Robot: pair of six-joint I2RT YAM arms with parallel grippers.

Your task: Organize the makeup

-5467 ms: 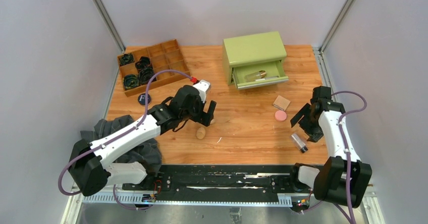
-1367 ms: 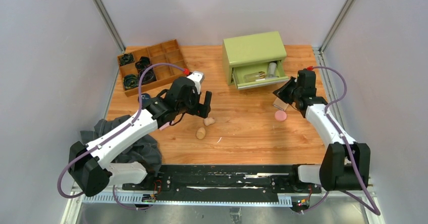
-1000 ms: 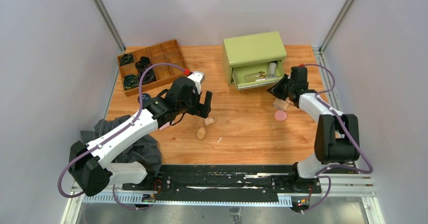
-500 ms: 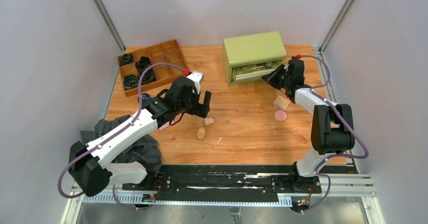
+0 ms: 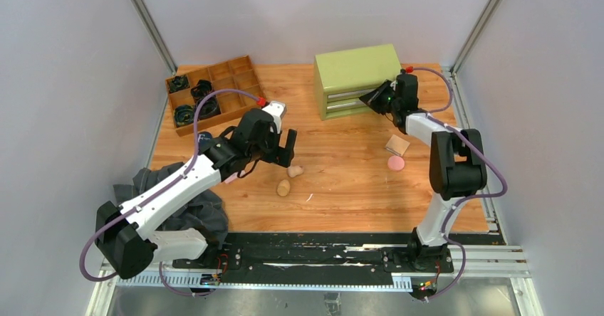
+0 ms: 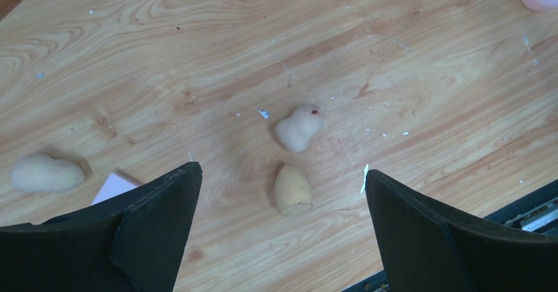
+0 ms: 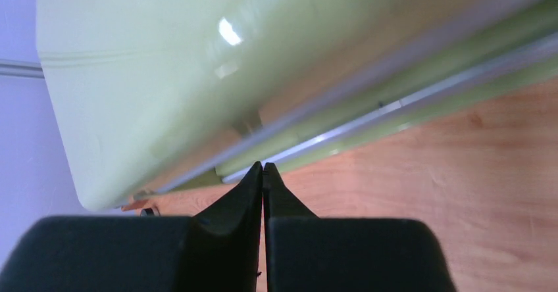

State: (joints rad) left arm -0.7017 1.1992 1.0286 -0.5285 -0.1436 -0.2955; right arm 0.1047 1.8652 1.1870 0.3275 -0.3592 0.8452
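A dark grey cloth is lying bunched at the near left of the worktop, at about seven o'clock from its middle, and the left arm is passing over it. The left claw is being held above the wood with its fingers wide apart and nothing between them. Under it, two beige egg-shaped sponges are lying apart from each other. The nearer sponge is sitting at six o'clock of the farther, waisted sponge, which is showing a small red mark in the left wrist view. A third sponge is being shown by that wrist view alone, at nine o'clock of the pair and well apart from them.

Toward three o'clock on the worktop, a pink round puff is lying flat. A tan square pad is lying just beside it at twelve o'clock. Whether the two are touching cannot be told.

Farther back, at about one o'clock, a green drawer box is standing with its drawer front pushed in. The right claw is being held with its fingers pressed together and empty, its tips right at the silver strip of that front. At eleven o'clock, black coiled bands are being held in the left compartments of a wooden divided tray.
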